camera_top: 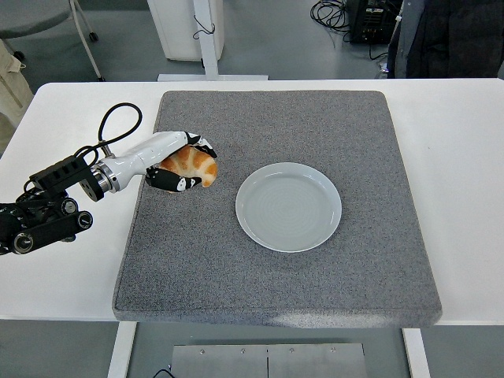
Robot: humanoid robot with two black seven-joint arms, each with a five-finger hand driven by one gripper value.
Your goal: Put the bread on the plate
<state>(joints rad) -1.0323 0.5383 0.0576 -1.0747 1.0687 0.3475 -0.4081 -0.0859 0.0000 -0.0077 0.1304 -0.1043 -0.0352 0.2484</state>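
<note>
Left of the empty plate point(289, 206), over the grey mat point(276, 260), the bread point(191, 164) is clamped between the curled fingers of the left hand point(179, 164), apparently for carrying across.

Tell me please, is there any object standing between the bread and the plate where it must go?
Nothing visible stands in the way. The left hand is closed around the bread, and only bare grey mat lies between it and the plate to its right. The plate itself holds nothing.
</note>
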